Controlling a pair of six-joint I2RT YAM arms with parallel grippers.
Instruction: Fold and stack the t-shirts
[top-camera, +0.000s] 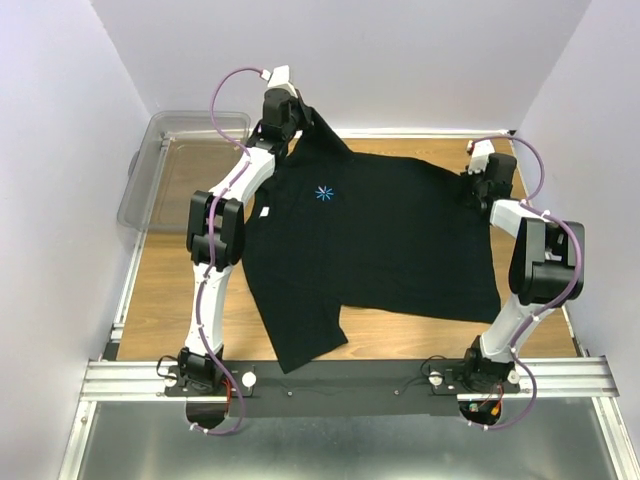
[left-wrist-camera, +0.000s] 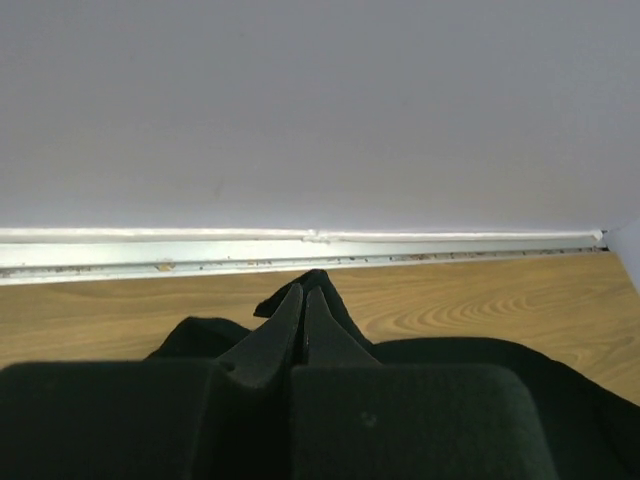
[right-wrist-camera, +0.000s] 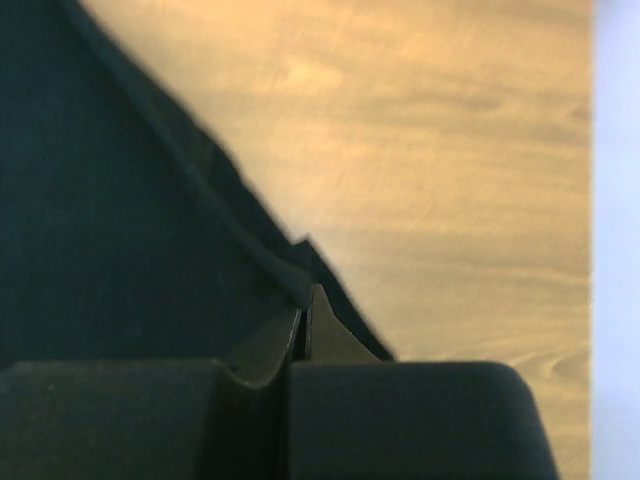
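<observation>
One black t-shirt lies spread over the wooden table, with a small blue star print and a white label near its left side. My left gripper is shut on the t-shirt's far left corner, lifted high off the table. In the left wrist view a peak of black cloth sticks out past the shut left gripper. My right gripper is shut on the t-shirt's far right edge. The right wrist view shows the hem running into the shut right gripper.
A clear plastic bin stands at the far left of the table, beside the left arm. White walls close in the back and both sides. A metal rail runs along the near edge, and one sleeve hangs toward it.
</observation>
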